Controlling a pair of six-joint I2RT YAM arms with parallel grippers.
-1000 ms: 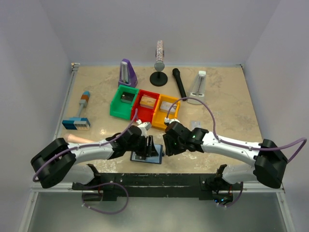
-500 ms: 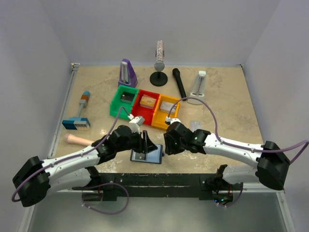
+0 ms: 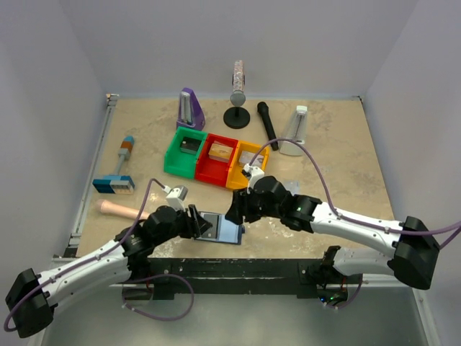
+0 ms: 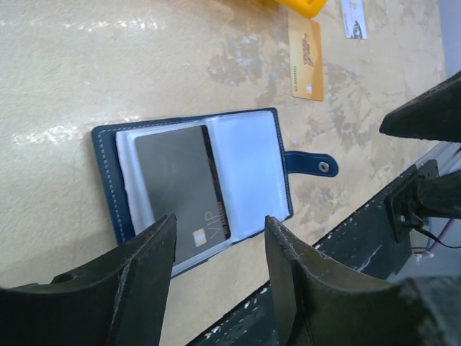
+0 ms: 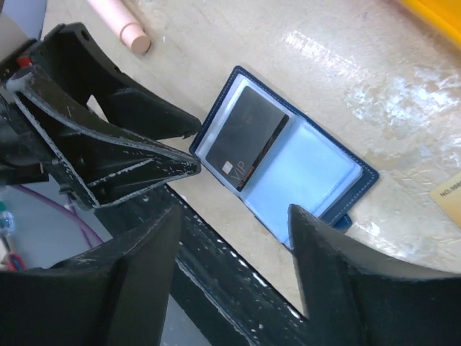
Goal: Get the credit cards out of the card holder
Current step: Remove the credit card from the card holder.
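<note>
— Where is the wallet (image 4: 252, 169) being seen?

— It is being seen lying open and flat on the table (image 4: 86, 65), close to the black rail (image 3: 238, 268) at the near edge. Its clasp strap (image 4: 311, 164) is being shown sticking out flat from one side.

— Are any cards being carried inside it?

— One dark card (image 4: 176, 191), marked VIP, is being shown tucked into the clear pocket on one half. Only pale lining is being shown on the other half.

— And the other cards?

— A yellow card (image 4: 306, 58) and a pale card (image 4: 353, 16) are being seen lying flat on the table, apart from the wallet and near the yellow bin (image 4: 299, 4).

— Is anything being grasped by the left gripper (image 4: 220, 267)?

— Nothing is being grasped. Its fingers are being held spread, with the dark-card end of the wallet framed between them. Whether the tips are touching the wallet cannot be told.

— And the right gripper (image 5: 234, 267)?

— Its fingers are likewise being held apart, and nothing is being pinched. It is being positioned above the wallet from the right side, facing the left gripper. A pink tube (image 5: 119, 21) is being seen lying on the table beyond the left gripper.
</note>
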